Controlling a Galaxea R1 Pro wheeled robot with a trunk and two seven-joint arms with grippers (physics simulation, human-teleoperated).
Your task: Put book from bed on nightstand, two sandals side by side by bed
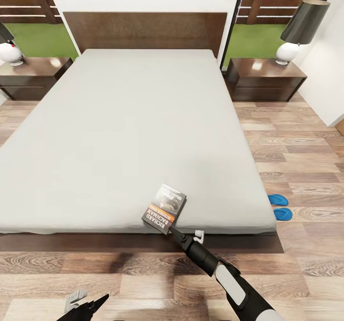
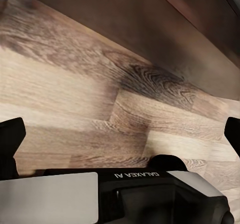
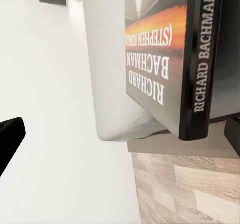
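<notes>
Where the head view looks over the bed point(image 1: 119, 134), the book point(image 1: 165, 208) lies at its foot edge, the right gripper point(image 1: 184, 237) just beside it, jaws spread, empty. Two sandals point(image 1: 280, 206) lie on the floor by the bed's corner; a nightstand point(image 1: 265, 78) flanks the headboard. The left gripper point(image 1: 88, 305) hangs spread below the bed. The left wrist view shows floor point(image 2: 75, 84) and bed frame. The right wrist view shows the book point(image 3: 170, 59) near, fingertips point(image 3: 10, 136) wide apart.

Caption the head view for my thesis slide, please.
Right claw reaching the book at the bed's foot edge.

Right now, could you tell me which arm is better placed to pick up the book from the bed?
The right. Its gripper sits at the book, which overhangs the bed's foot edge, jaws apart around it. The left gripper hangs low over the floor, away from it.
</notes>
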